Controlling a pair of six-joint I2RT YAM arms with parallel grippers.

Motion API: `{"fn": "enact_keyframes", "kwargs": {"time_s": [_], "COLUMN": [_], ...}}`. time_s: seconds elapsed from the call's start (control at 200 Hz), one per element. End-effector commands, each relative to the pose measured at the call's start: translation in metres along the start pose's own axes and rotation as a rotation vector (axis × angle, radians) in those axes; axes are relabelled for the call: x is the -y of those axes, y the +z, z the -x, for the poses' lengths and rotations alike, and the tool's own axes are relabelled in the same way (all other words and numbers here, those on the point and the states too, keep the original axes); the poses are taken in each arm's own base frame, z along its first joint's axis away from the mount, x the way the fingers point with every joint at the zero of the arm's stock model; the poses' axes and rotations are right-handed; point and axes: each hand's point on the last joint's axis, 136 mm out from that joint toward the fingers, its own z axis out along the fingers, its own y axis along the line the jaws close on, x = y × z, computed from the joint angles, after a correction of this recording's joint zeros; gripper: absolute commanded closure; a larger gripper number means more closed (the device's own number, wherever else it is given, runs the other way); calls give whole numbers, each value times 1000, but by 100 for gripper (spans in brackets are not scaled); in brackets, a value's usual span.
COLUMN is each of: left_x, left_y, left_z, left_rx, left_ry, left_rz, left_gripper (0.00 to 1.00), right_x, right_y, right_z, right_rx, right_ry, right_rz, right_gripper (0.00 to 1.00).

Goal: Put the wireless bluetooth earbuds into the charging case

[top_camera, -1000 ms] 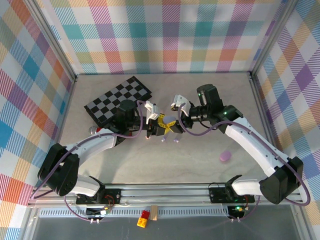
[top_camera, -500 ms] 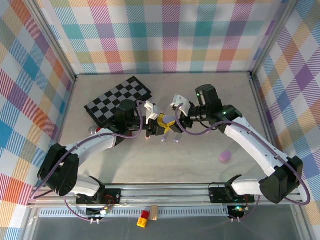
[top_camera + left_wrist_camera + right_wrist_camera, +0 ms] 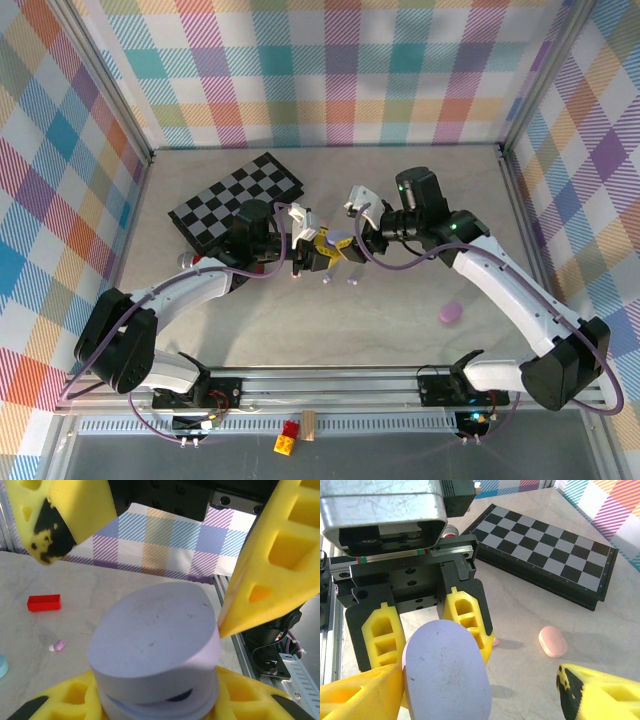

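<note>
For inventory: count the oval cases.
3: lavender case in the left jaws, purple case loose at far right, pink case near the chessboard. Others may be hidden.

My left claw (image 3: pixel 325 250) pinches the lavender charging case (image 3: pixel 445 672) clear of the table. It is a smooth oval puck, with a thin dark gap at the lid's seam. Two tiny purple earbuds (image 3: pixel 327 281) lie side by side on the table, just on my side of the case.
</note>
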Motion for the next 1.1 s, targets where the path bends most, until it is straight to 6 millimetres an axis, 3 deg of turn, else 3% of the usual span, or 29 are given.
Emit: {"fn": "enact_keyframes", "kwargs": {"time_s": [0.0, 0.375, 0.66, 0.73, 0.815, 1.095], "left_x": [13, 14, 10, 10, 10, 10], "left_y": [-4, -4, -4, -4, -4, -4], "left_z": [11, 14, 12, 14, 16, 20], "left_rx": [22, 26, 25, 32, 38, 43], "left_ry": [46, 46, 30, 28, 28, 26], "left_rz": [-41, -41, -23, -25, -24, -26], "left_gripper": [69, 69, 69, 69, 69, 69], "right_x": [12, 15, -4, -20, -26, -21], "right_y": [-15, -31, -36, -33, -26, -1], "right_z": [23, 35, 38, 33, 24, -2], "right_rx": [63, 127, 170, 173, 149, 21], "right_ry": [-32, -38, -74, -97, -80, -71], "right_rz": [-69, -129, -57, 32, 81, 82], "right_gripper": [21, 21, 20, 20, 20, 20]}}
